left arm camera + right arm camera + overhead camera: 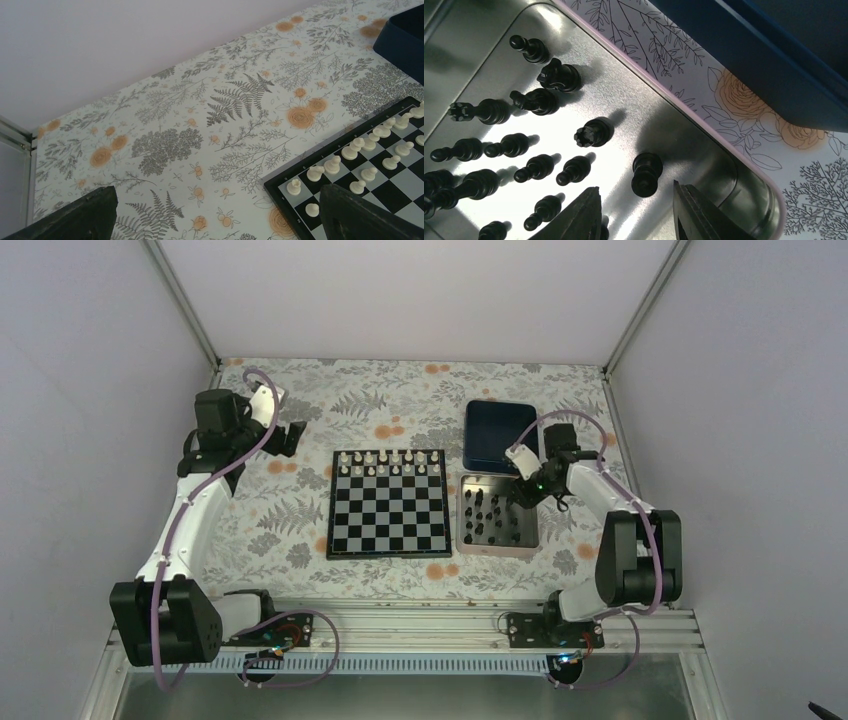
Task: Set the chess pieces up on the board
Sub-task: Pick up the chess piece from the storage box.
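- The black pieces stand in the silver tray, just right of the board. None is on the board yet, while white pieces fill its two far rows.
- A lone piece stands apart from the cluster, toward the tray's far rim, with the blue tray beyond that rim.
- The right gripper hangs low over the tray. Its jaws are partly open, with a gap wider than the lone piece. The piece sits just ahead of the tips, in line with the gap, and nothing is held.
- The left gripper hovers over the cloth by the board's far left corner, jaws wide and empty.
- Handling, as a guess: each piece looks light, rigid and smooth, so it should lift easily but may tip, twist or squirt out of an off-centre pinch.
- The neighbours stand close together, so a wide finger could knock one over. The lone piece is the safest pick.
- The best hold is likely across the narrow stem, below the head and above the base, with the pads square on both sides.
- Every black piece rests on its base with its long axis vertical and its head up. In the right wrist view they seem to lean only because the camera looks down at a slant.
- The lone piece's type is too unclear to name.
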### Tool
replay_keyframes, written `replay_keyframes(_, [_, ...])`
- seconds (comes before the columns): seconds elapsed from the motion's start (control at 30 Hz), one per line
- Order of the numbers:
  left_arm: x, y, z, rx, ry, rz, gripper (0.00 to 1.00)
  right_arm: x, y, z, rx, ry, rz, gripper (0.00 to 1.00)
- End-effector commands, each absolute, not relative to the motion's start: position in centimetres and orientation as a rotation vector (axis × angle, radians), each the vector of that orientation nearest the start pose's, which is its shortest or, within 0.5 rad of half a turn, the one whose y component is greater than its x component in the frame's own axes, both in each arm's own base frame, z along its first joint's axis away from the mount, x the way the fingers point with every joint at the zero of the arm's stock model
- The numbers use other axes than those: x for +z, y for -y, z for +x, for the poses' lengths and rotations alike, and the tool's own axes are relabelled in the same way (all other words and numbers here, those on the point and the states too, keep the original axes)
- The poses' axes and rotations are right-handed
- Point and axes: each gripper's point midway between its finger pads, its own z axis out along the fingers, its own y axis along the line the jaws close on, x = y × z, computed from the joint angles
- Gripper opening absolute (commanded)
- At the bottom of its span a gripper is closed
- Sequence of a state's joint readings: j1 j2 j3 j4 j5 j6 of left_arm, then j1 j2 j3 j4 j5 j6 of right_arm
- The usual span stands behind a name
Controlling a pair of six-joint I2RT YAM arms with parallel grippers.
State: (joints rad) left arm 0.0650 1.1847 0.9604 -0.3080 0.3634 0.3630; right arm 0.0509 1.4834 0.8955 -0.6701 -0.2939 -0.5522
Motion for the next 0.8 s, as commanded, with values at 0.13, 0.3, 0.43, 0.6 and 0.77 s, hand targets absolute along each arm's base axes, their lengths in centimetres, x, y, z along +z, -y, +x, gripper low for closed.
replay_keyframes(0.13, [24.2, 3.4, 38.1, -0.096, -1.988, 0.531, 1.00, 5.3, -7.4, 31.3, 0.284, -2.595, -0.885, 0.36])
replay_keyframes(0.3, [23.7, 3.3, 37.9, -0.091, -1.995, 0.540, 1.00, 4.5, -7.6, 31.4, 0.268, -2.617, -0.897, 0.33])
replay_keyframes(0.43, [23.4, 3.3, 37.8, -0.094, -2.000, 0.545, 1.00, 4.3, -7.5, 31.4, 0.248, -2.628, -0.902, 0.27])
replay_keyframes(0.6, [23.4, 3.2, 37.6, -0.099, -2.001, 0.553, 1.00, 4.5, -7.2, 31.4, 0.215, -2.626, -0.898, 0.18])
replay_keyframes(0.77, [23.3, 3.2, 37.4, -0.109, -2.002, 0.555, 1.00, 6.1, -7.1, 31.6, 0.193, -2.604, -0.894, 0.11])
